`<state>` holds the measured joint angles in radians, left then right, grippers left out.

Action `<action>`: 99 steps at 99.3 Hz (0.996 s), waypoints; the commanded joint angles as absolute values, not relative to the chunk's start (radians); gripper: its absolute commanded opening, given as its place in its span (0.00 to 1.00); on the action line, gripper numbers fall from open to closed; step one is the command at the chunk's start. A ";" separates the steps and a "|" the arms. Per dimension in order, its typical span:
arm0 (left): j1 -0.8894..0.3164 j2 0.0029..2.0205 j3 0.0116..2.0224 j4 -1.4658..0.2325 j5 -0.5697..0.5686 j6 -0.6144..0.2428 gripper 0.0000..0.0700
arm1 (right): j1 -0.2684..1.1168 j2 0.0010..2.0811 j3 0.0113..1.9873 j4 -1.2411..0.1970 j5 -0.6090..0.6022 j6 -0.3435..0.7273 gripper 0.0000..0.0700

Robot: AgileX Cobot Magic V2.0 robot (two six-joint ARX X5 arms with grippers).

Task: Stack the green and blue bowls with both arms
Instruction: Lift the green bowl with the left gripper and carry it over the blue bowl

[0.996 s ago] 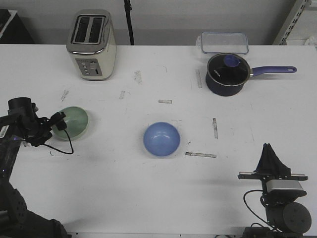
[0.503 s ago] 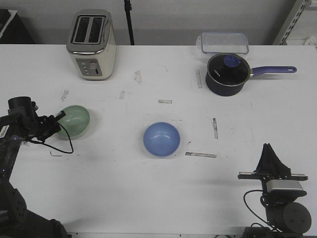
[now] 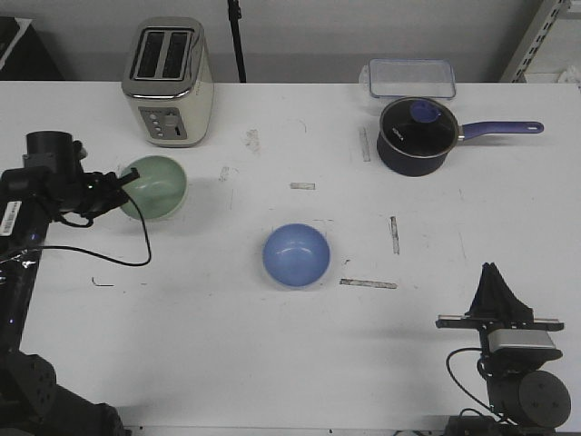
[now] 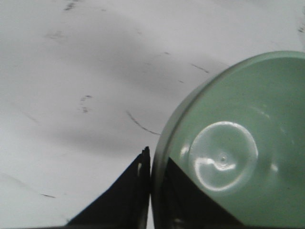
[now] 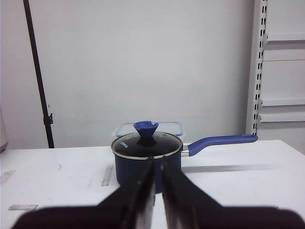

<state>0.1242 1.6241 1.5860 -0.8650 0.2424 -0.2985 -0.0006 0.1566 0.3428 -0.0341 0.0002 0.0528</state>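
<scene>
The pale green bowl [image 3: 155, 186] is held tilted above the table at the left, its rim pinched in my left gripper [image 3: 123, 184]. In the left wrist view the green bowl [image 4: 238, 152] fills the right side, with one finger outside the rim and one inside, the gripper [image 4: 153, 167] shut on it. The blue bowl [image 3: 296, 255] sits upright on the table at the middle. My right gripper [image 3: 496, 277] rests at the front right, far from both bowls, its jaws nearly together and empty, as the right wrist view [image 5: 157, 164] shows.
A cream toaster [image 3: 169, 82] stands at the back left. A dark navy saucepan [image 3: 415, 134] with a lid and a purple-blue handle stands at the back right, with a clear lidded box [image 3: 411, 78] behind it. Tape marks dot the white table [image 3: 227, 345].
My left gripper has lifted the green bowl off the table and carried it up and to the right, tilting it. The blue bowl and the right arm have not moved.
</scene>
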 commanded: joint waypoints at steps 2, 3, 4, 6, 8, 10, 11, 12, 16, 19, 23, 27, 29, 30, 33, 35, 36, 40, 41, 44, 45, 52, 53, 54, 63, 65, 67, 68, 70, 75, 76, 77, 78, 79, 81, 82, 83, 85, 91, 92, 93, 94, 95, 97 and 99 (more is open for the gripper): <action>0.051 1.643 1.625 -0.880 0.252 -0.290 0.00 | 0.000 0.155 0.343 -0.023 0.001 0.062 0.02; 0.040 1.644 1.627 -0.880 0.252 -0.290 0.00 | 0.000 0.155 0.343 -0.023 0.001 0.062 0.02; 0.030 1.644 1.629 -0.880 0.252 -0.291 0.00 | 0.000 0.155 0.343 -0.023 0.001 0.062 0.02; 0.009 1.646 1.633 -0.880 0.252 -0.294 0.00 | 0.000 0.155 0.343 -0.023 0.001 0.062 0.02; -0.013 1.649 1.637 -0.880 0.252 -0.299 0.00 | 0.000 0.155 0.343 -0.023 0.001 0.062 0.02; -0.035 1.651 1.641 -0.883 0.252 -0.302 0.00 | 0.000 0.155 0.343 -0.023 0.001 0.062 0.02; -0.045 1.652 1.643 -0.883 0.252 -0.304 0.00 | 0.000 0.155 0.343 -0.023 0.001 0.062 0.02; -0.056 1.654 1.644 -0.884 0.252 -0.305 0.00 | 0.000 0.155 0.343 -0.023 0.001 0.062 0.02; -0.099 1.655 1.645 -0.883 0.252 -0.308 0.00 | 0.000 0.155 0.343 -0.023 0.001 0.062 0.02; -0.132 1.658 1.645 -0.881 0.252 -0.309 0.00 | 0.000 0.155 0.343 -0.023 0.001 0.062 0.02; -0.175 1.664 1.645 -0.881 0.252 -0.309 0.00 | 0.000 0.155 0.343 -0.023 0.001 0.062 0.02; -0.217 1.669 1.645 -0.881 0.252 -0.309 0.00 | 0.000 0.155 0.343 -0.023 0.001 0.062 0.02; -0.238 1.671 1.645 -0.881 0.252 -0.310 0.00 | 0.000 0.155 0.343 -0.023 0.001 0.062 0.02; -0.254 1.673 1.645 -0.881 0.252 -0.313 0.00 | 0.000 0.155 0.343 -0.023 0.001 0.062 0.02; -0.280 1.678 1.645 -0.879 0.252 -0.322 0.00 | 0.000 0.155 0.343 -0.023 0.001 0.062 0.02; -0.300 1.682 1.645 -0.874 0.252 -0.329 0.00 | 0.000 0.155 0.343 -0.023 0.001 0.062 0.02; -0.310 1.684 1.645 -0.871 0.252 -0.333 0.00 | 0.000 0.155 0.343 -0.023 0.001 0.062 0.02; -0.346 1.691 1.645 -0.862 0.252 -0.347 0.00 | 0.000 0.155 0.343 -0.023 0.001 0.062 0.02; -0.355 1.694 1.645 -0.860 0.252 -0.352 0.00 | 0.000 0.155 0.343 -0.023 0.001 0.062 0.02; -0.379 1.700 1.645 -0.851 0.252 -0.360 0.00 | 0.000 0.155 0.343 -0.023 0.001 0.062 0.02; -0.388 1.702 1.645 -0.848 0.252 -0.362 0.00 | 0.000 0.155 0.343 -0.023 0.001 0.062 0.02; -0.439 1.716 1.645 -0.826 0.252 -0.376 0.00 | 0.000 0.155 0.343 -0.023 0.001 0.062 0.02; -0.445 1.718 1.645 -0.823 0.252 -0.379 0.00 | 0.000 0.155 0.343 -0.023 0.001 0.062 0.02; -0.454 1.720 1.645 -0.819 0.252 -0.383 0.00 | 0.000 0.155 0.343 -0.023 0.001 0.062 0.02; -0.490 1.733 1.645 -0.802 0.252 -0.387 0.00 | 0.000 0.155 0.343 -0.023 0.001 0.062 0.02; -0.496 1.736 1.645 -0.801 0.252 -0.387 0.00 | 0.000 0.155 0.343 -0.023 0.001 0.062 0.02; -0.500 1.739 1.645 -0.799 0.251 -0.387 0.00 | 0.000 0.155 0.343 -0.023 0.001 0.062 0.02; -0.503 1.740 1.645 -0.799 0.251 -0.387 0.00 | 0.000 0.155 0.343 -0.023 0.001 0.062 0.02; -0.507 1.745 1.645 -0.798 0.251 -0.387 0.00 | 0.000 0.155 0.343 -0.023 0.001 0.062 0.02; -0.516 1.752 1.645 -0.798 0.251 -0.387 0.00 | 0.000 0.155 0.343 -0.023 0.001 0.062 0.02; -0.518 1.754 1.645 -0.798 0.251 -0.387 0.00 | 0.000 0.155 0.343 -0.023 0.001 0.062 0.02; -0.519 1.756 1.644 -0.798 0.251 -0.387 0.00 | 0.000 0.155 0.343 -0.023 0.001 0.062 0.02; -0.521 1.758 1.644 -0.798 0.251 -0.387 0.00 | 0.000 0.155 0.343 -0.023 0.001 0.062 0.02; -0.522 1.760 1.644 -0.797 0.251 -0.387 0.00 | 0.000 0.155 0.343 -0.023 0.001 0.062 0.02; -0.526 1.765 1.644 -0.797 0.251 -0.387 0.00 | 0.000 0.155 0.343 -0.023 0.001 0.062 0.02; -0.527 1.767 1.644 -0.797 0.251 -0.386 0.00 | 0.000 0.155 0.343 -0.023 0.001 0.062 0.02; -0.528 1.768 1.644 -0.798 0.251 -0.386 0.00 | 0.000 0.155 0.343 -0.023 0.001 0.062 0.02; -0.531 1.773 1.644 -0.799 0.251 -0.386 0.00 | 0.000 0.155 0.343 -0.023 0.001 0.062 0.02; -0.540 1.787 1.644 -0.798 0.251 -0.386 0.00 | 0.000 0.155 0.343 -0.023 0.001 0.062 0.02; -0.542 1.790 1.644 -0.798 0.251 -0.386 0.00 | 0.000 0.155 0.343 -0.023 0.001 0.062 0.02; -0.543 1.791 1.644 -0.798 0.251 -0.386 0.00 | 0.000 0.155 0.343 -0.023 0.001 0.062 0.02; -0.544 1.794 1.644 -0.797 0.251 -0.386 0.00 | 0.000 0.155 0.343 -0.023 0.001 0.062 0.02; -0.545 1.797 1.644 -0.797 0.251 -0.386 0.00 | 0.000 0.155 0.343 -0.023 0.001 0.062 0.02; -0.549 1.802 1.644 -0.793 0.251 -0.386 0.00 | 0.000 0.155 0.343 -0.023 0.001 0.062 0.02; -0.551 1.806 1.644 -0.790 0.251 -0.386 0.00 | 0.000 0.155 0.343 -0.023 0.001 0.062 0.02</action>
